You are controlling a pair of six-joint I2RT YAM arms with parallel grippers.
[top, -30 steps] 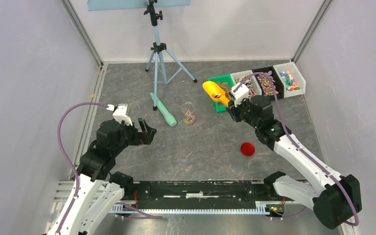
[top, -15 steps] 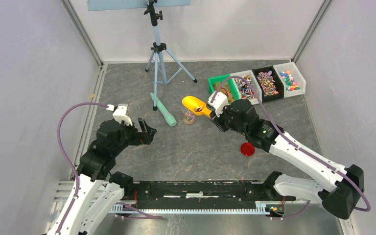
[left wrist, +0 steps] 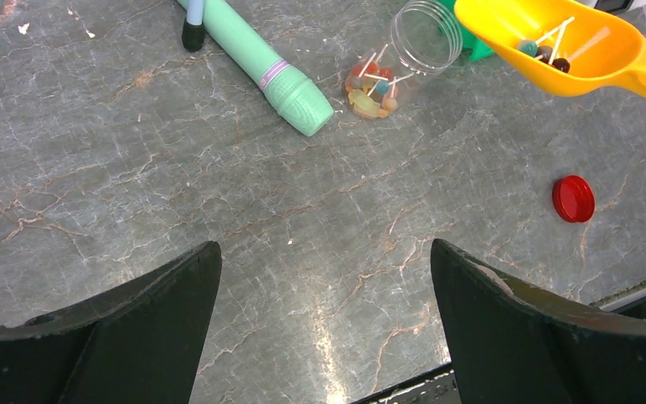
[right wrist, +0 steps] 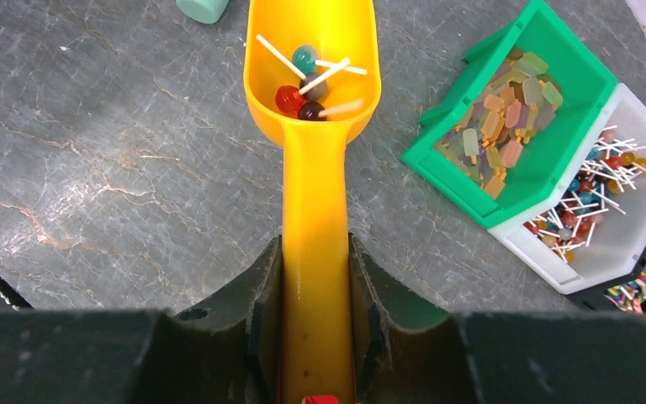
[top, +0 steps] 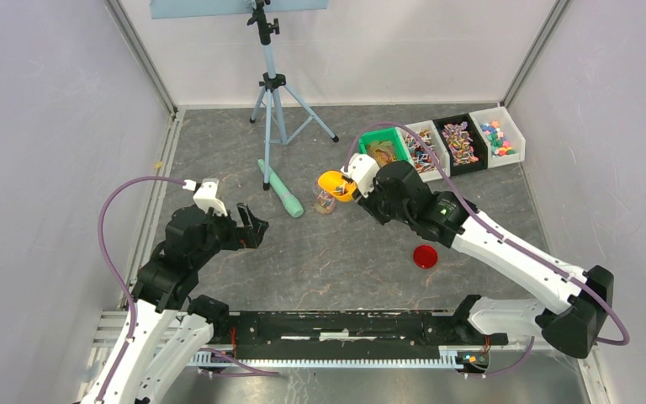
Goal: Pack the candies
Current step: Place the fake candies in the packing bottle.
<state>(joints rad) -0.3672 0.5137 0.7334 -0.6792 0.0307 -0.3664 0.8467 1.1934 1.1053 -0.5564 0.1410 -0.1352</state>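
Observation:
My right gripper (top: 355, 187) (right wrist: 315, 269) is shut on the handle of the orange scoop (top: 334, 183) (right wrist: 314, 84). The scoop bowl holds a few small candies on sticks (right wrist: 307, 80), red, teal and dark. It hangs just above the clear jar (top: 325, 200). In the left wrist view the jar (left wrist: 404, 50) has several candies (left wrist: 370, 84) at its bottom, with the scoop (left wrist: 572, 46) to its right. The red lid (top: 425, 256) (left wrist: 573, 199) lies on the table. My left gripper (top: 252, 225) (left wrist: 324, 252) is open and empty, well to the left of the jar.
A green bin (top: 380, 150) (right wrist: 513, 118) and a row of bins (top: 463, 139) hold more candies at the back right, including a white one (right wrist: 606, 210). A mint-green tube (top: 282, 189) (left wrist: 261, 67) lies left of the jar. A tripod (top: 273, 93) stands behind.
My right arm has carried the loaded scoop leftward from over the green bin to above the jar. The left arm has not moved.

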